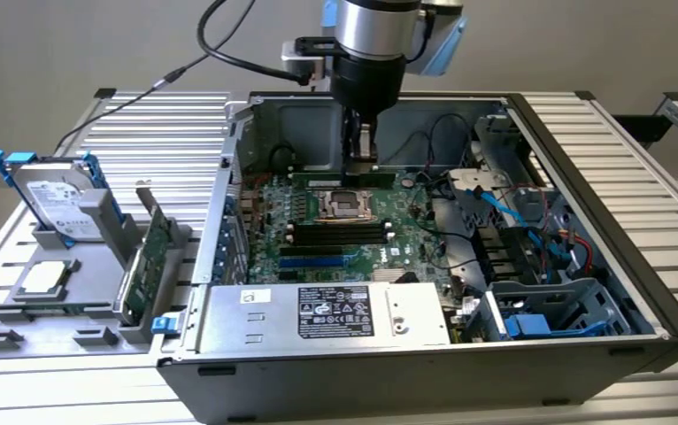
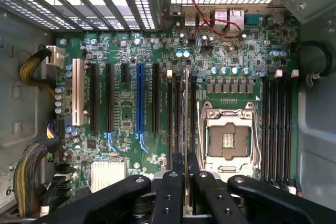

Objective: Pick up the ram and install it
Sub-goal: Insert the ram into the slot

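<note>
An open computer case [image 1: 622,266] lies on the table with its green motherboard [image 1: 315,252] facing up. My gripper [image 1: 364,159] reaches down over the middle of the case and is shut on the ram [image 1: 342,175], a slim green stick held on edge well above the board. In the wrist view the ram [image 2: 186,108] appears edge-on as a thin line between the black fingers [image 2: 171,182]. It runs along the memory slots [image 2: 174,108] beside the CPU socket [image 2: 228,140]. It does not touch a slot.
A grey holder at the exterior view's left carries a hard drive [image 1: 62,208], a green expansion card [image 1: 148,261] and a processor [image 1: 44,279]. The power supply [image 1: 327,314] fills the case's near side. Blue cables [image 1: 507,212] and drive cages [image 1: 551,310] crowd the exterior view's right.
</note>
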`<state>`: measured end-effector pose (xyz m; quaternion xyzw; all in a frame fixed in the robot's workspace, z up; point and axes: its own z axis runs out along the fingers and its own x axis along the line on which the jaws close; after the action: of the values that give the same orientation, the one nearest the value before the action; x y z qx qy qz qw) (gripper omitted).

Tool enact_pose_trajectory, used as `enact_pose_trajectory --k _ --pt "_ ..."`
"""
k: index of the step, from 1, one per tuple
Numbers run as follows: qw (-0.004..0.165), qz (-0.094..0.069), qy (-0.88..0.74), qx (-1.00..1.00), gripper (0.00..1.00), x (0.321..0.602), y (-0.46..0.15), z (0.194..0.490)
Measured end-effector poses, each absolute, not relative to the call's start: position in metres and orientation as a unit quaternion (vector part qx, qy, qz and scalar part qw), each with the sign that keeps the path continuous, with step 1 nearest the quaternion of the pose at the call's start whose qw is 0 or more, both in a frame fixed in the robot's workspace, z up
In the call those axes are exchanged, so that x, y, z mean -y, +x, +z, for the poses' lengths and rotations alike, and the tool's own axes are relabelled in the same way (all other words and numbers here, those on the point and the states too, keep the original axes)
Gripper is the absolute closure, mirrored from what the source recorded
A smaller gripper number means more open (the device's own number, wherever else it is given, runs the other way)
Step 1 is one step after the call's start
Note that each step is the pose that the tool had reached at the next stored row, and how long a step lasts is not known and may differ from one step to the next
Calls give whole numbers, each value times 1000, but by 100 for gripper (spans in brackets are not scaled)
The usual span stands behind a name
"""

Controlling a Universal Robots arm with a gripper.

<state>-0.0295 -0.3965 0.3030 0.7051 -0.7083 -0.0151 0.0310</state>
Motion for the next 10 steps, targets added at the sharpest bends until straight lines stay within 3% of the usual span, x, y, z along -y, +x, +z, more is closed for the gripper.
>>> enact_pose_trajectory --k 10 --pt "31 -15 705 708 86 397 -29 285"
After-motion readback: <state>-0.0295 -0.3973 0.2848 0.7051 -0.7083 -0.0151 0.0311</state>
